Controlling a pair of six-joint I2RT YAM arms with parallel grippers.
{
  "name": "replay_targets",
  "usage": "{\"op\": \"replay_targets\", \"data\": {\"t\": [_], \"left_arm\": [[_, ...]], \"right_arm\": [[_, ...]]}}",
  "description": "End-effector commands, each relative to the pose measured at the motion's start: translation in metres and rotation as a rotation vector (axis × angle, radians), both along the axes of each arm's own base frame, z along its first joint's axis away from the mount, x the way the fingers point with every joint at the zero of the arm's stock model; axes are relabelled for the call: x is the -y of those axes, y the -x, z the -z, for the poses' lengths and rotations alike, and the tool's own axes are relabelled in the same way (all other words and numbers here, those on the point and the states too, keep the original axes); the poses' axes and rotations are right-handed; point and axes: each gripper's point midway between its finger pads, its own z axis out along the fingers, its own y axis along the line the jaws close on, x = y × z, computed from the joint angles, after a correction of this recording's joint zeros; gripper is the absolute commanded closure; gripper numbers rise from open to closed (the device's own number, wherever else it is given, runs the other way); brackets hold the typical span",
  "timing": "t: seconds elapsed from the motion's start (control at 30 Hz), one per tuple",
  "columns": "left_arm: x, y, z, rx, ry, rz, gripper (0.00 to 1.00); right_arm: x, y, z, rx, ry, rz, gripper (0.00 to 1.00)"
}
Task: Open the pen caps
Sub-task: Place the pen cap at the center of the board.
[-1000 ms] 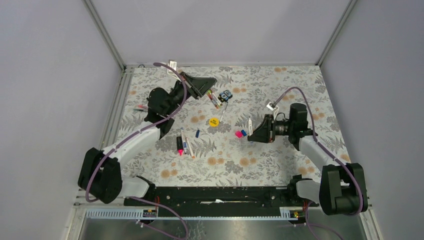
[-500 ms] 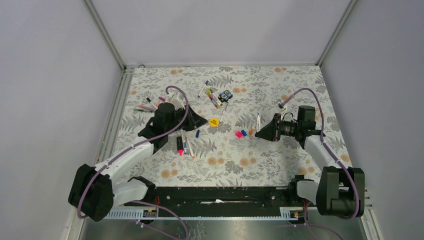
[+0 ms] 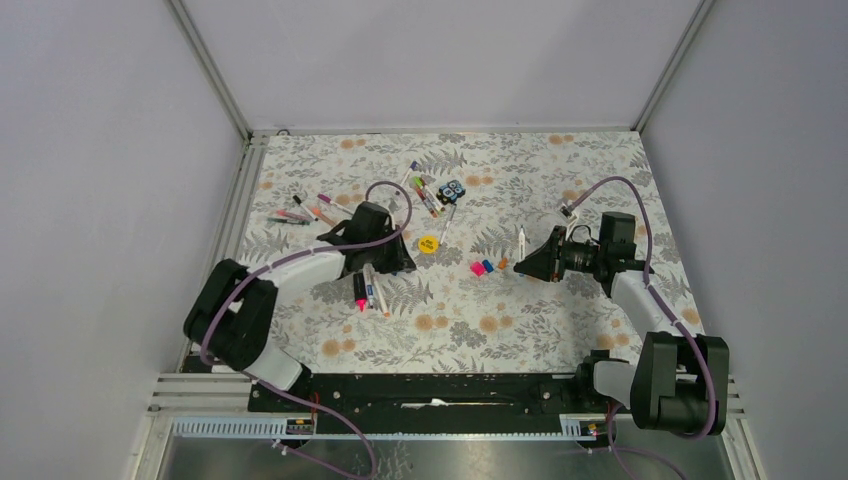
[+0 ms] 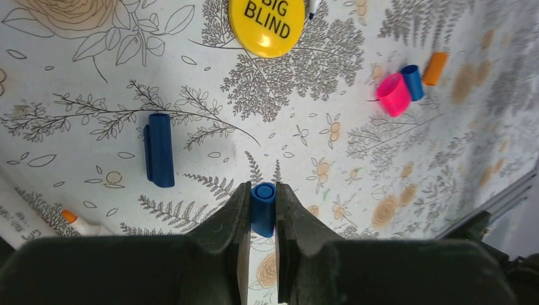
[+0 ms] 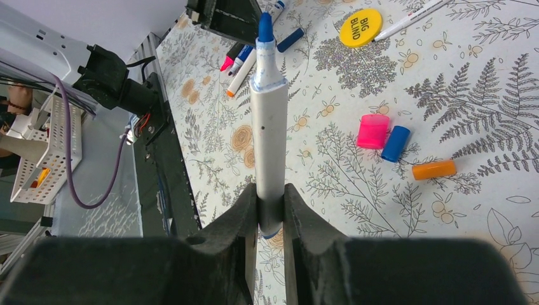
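My left gripper (image 3: 402,262) (image 4: 262,190) is shut on a small blue pen cap (image 4: 262,206), low over the cloth just near of the yellow disc (image 3: 428,244). Another blue cap with a clip (image 4: 159,149) lies to its left. My right gripper (image 3: 527,264) (image 5: 271,194) is shut on a white pen (image 5: 268,127) (image 3: 521,240) with its blue tip bare, pointing up and away. Pink (image 3: 477,268), blue (image 3: 488,266) and orange (image 3: 502,263) caps lie between the grippers. The right wrist view shows them as well: pink (image 5: 372,131), blue (image 5: 395,143), orange (image 5: 433,169).
A pink-and-black highlighter (image 3: 358,290) and two white pens (image 3: 374,287) lie near my left gripper. More pens (image 3: 428,196) and a black-and-blue block (image 3: 453,189) lie at the back. Loose pens (image 3: 300,212) lie far left. The black rail (image 3: 430,388) runs along the near edge.
My left arm has swung from the back of the table toward the near centre and come down beside the yellow disc. My right gripper has shifted slightly right, still holding the pen.
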Motion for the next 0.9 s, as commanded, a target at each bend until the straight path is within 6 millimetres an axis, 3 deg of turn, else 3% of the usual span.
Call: {"op": "replay_targets", "data": {"t": [0.0,0.37,0.87], "left_arm": [[0.005,-0.016,-0.001,0.036,-0.097,0.015,0.96],[-0.009,-0.027,0.032,-0.031,-0.292,0.005,0.92],[-0.018,-0.037,0.037,-0.031,-0.380,0.005,0.83]], "right_arm": [[0.002,-0.006,-0.009,0.045,0.001,-0.005,1.00],[0.002,-0.004,-0.010,0.048,-0.009,-0.011,1.00],[0.002,-0.004,-0.013,0.055,-0.014,-0.016,1.00]]}}
